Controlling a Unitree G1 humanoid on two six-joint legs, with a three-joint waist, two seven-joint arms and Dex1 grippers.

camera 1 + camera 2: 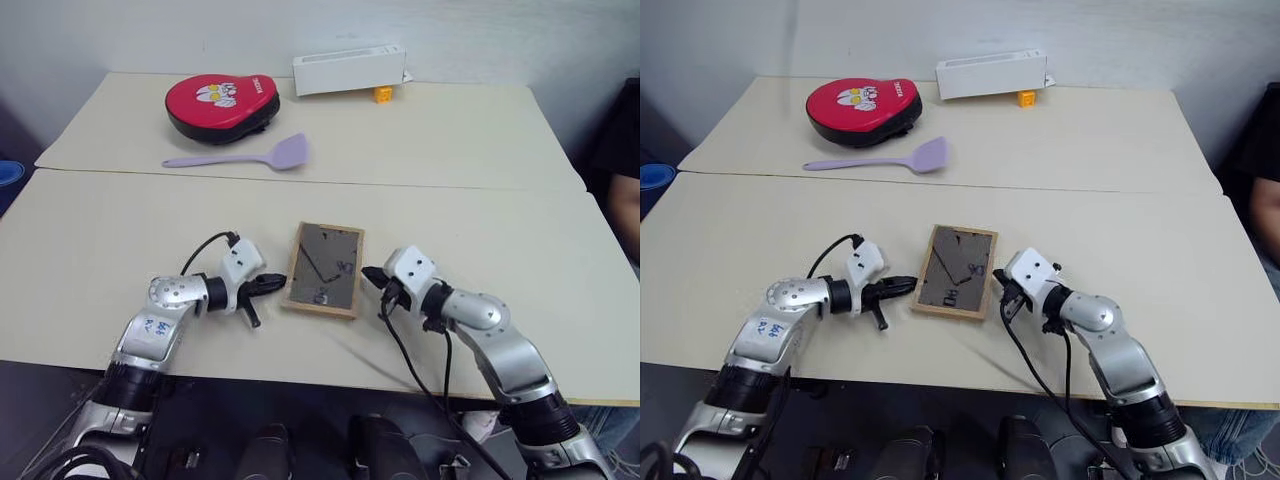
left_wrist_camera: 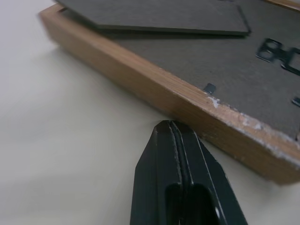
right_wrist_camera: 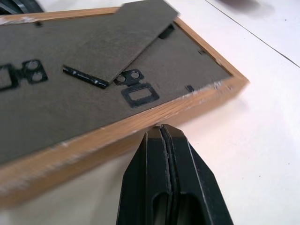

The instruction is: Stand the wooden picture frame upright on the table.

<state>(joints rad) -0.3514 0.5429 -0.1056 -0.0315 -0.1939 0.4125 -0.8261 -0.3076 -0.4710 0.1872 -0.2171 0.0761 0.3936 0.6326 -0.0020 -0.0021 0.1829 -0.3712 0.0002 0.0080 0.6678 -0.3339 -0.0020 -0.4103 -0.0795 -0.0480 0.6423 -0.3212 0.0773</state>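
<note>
Wooden picture frame (image 1: 324,269) lies face-down on the table (image 1: 120,250), back up, between both arms. Left gripper (image 1: 272,283) and right gripper (image 1: 368,274) fully closed, empty, tips at opposite side edges. Step: bracing to squeeze-lift. Next: tilt upright, fold-out stand (image 3: 126,37) needs opening.

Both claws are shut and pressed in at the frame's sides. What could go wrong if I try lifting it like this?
1. The wooden picture frame lies back-up, flat on the table. The left claw and right claw meet its edges with closed tips only, so it may slip out when raised.
2. Uneven pressure could spin or slide it across the table.
3. The fold-out stand looks nearly flat; stood up like this, the frame may topple.
</note>
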